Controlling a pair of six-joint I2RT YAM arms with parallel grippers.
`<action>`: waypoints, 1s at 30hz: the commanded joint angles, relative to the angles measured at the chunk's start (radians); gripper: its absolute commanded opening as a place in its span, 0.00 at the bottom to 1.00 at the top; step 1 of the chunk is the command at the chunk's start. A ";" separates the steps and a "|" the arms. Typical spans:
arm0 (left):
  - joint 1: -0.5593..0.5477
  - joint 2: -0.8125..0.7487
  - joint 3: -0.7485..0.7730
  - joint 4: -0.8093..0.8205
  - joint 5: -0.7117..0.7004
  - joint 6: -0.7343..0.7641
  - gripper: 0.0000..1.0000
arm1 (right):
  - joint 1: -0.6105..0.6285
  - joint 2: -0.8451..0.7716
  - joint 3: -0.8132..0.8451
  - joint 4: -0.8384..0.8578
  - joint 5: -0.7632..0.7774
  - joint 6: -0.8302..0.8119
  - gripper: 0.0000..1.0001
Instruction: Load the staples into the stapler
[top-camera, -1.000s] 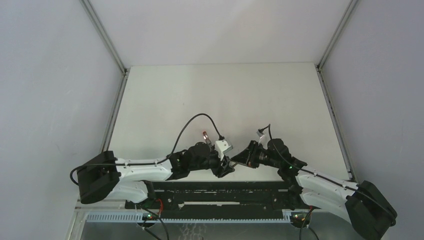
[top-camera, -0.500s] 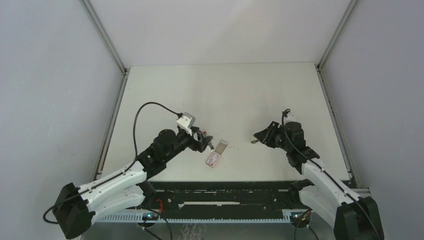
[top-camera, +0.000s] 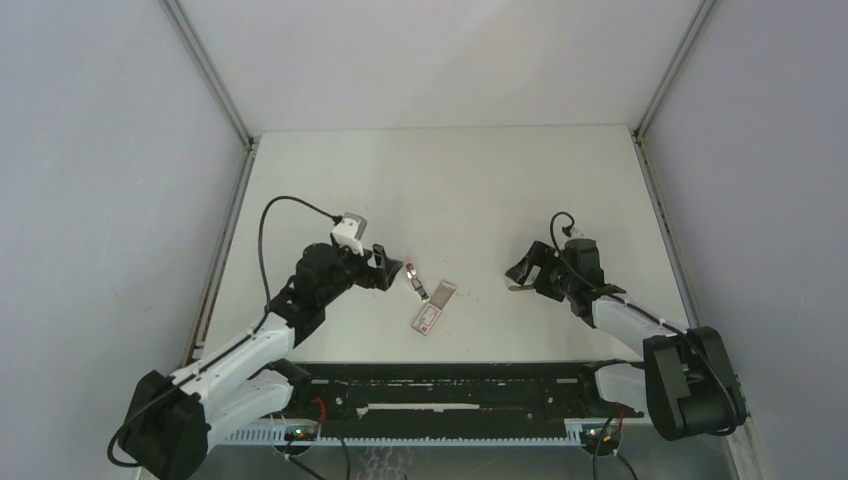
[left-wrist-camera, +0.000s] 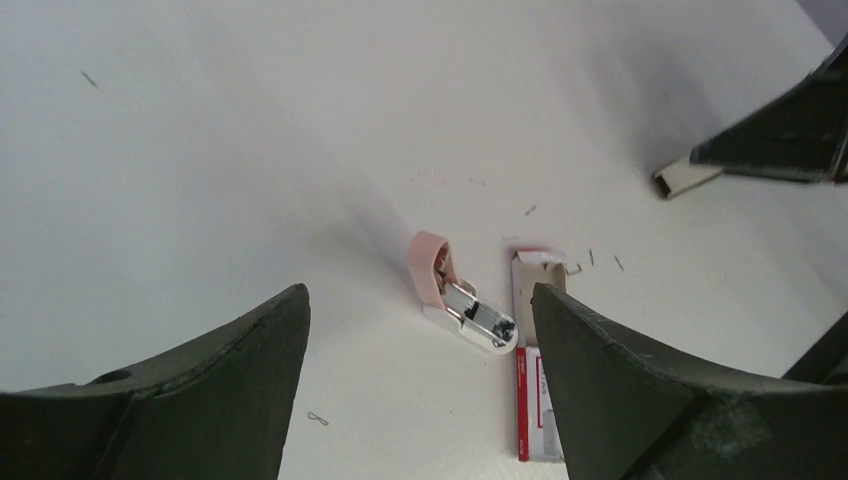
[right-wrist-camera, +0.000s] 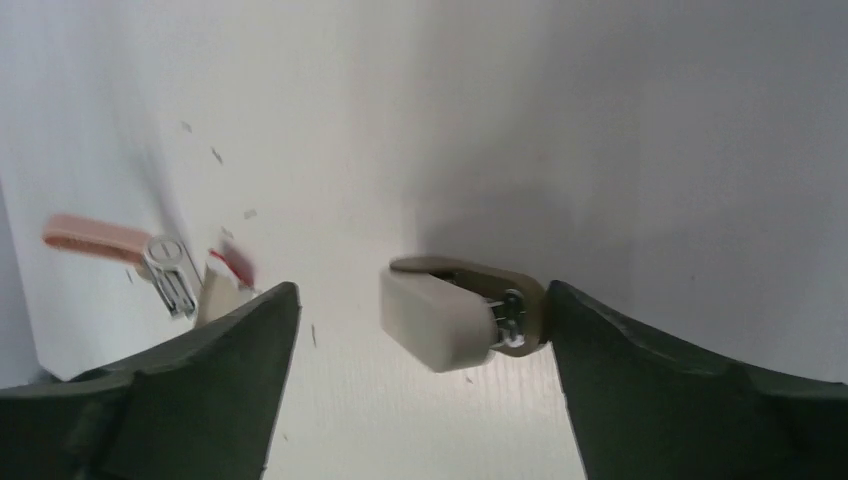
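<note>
The stapler (top-camera: 414, 281) is a tiny pink-and-white one lying hinged open on the table, its metal channel (left-wrist-camera: 478, 314) showing. The staples box (top-camera: 432, 309), white with red print (left-wrist-camera: 534, 400), lies just beside it with its end flap open. My left gripper (top-camera: 384, 262) hovers to the left of both, open and empty (left-wrist-camera: 418, 293). My right gripper (top-camera: 522, 271) is open around a small beige hinged piece (right-wrist-camera: 458, 316), much like a second mini stapler, which rests on the table (top-camera: 514, 287) close to the right finger (right-wrist-camera: 640, 370).
Loose single staples (left-wrist-camera: 529, 210) are scattered on the white table around the box and stapler. Grey walls close in the table at the left, right and back. The arms' black base rail (top-camera: 440, 385) runs along the near edge.
Both arms have swung apart from the front centre. The stapler and box now lie on the table. Both grippers have opened, and the left has drawn back to the left.
</note>
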 joint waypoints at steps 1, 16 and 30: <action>0.021 0.095 0.045 0.037 0.120 -0.030 0.84 | -0.024 -0.019 0.019 0.029 0.050 -0.033 0.99; 0.100 0.455 0.162 0.183 0.311 -0.060 0.82 | -0.053 -0.410 0.010 -0.218 0.266 -0.081 1.00; 0.108 0.632 0.195 0.288 0.477 -0.012 0.35 | -0.053 -0.410 0.008 -0.207 0.162 -0.098 0.97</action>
